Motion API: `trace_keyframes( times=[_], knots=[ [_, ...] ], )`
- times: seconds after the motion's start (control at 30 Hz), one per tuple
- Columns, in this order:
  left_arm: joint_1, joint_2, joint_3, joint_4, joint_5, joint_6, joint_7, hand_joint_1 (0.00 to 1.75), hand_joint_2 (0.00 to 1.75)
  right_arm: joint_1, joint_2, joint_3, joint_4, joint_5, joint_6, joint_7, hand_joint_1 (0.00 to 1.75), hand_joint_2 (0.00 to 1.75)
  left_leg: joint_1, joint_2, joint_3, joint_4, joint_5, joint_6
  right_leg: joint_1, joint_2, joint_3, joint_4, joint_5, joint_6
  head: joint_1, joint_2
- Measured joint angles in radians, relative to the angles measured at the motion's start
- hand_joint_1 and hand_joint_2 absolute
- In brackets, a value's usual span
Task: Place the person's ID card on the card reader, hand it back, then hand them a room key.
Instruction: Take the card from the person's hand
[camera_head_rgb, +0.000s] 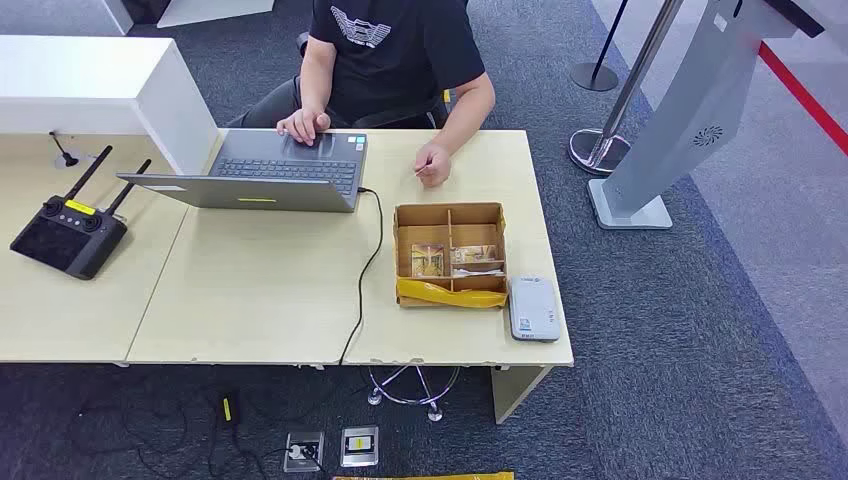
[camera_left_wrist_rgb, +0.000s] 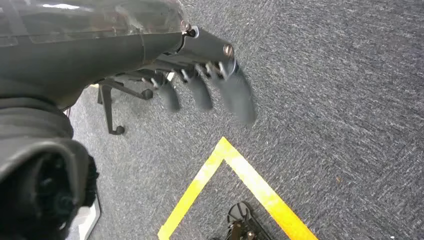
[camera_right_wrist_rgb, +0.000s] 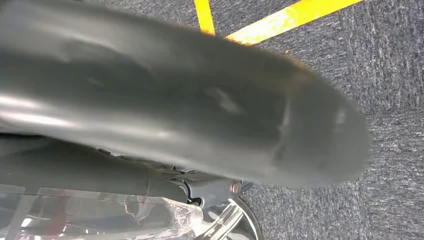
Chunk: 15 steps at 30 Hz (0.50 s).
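On my head view, the laptop sits at the table's far edge, the person's hand holds a small card near the divided box, and the card reader lies at the near right corner. My left hand hangs over carpet, fingers spread, holding nothing. Right hand: I cannot tell.

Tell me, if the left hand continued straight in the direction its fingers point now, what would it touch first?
Probably the grey carpet floor. In the left wrist view the left hand hangs empty, fingers apart, with nothing visible between them and the carpet; depth is unclear.
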Motion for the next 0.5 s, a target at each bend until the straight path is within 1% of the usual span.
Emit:
trace_keyframes(
  times=[0.27,0.5],
  knots=[
    [0.0,0.0,0.0,0.0,-0.005,-0.008,0.001,0.0,0.0,0.0,-0.001,0.0,0.0,0.0,-0.002,0.0,0.0,0.0,0.0,0.0,0.0,0.0,0.0,0.0,0.0,0.0,0.0,0.0,0.0,0.0,0.0,0.0],
    [0.0,0.0,0.0,0.0,-0.01,-0.01,0.001,0.0,0.0,0.0,-0.015,0.0,0.0,0.006,-0.003,0.0,0.0,0.0,0.0,0.0,0.0,0.0,0.0,0.0,0.0,0.0,0.0,0.0,0.0,0.0,0.0,0.0]
  ],
)
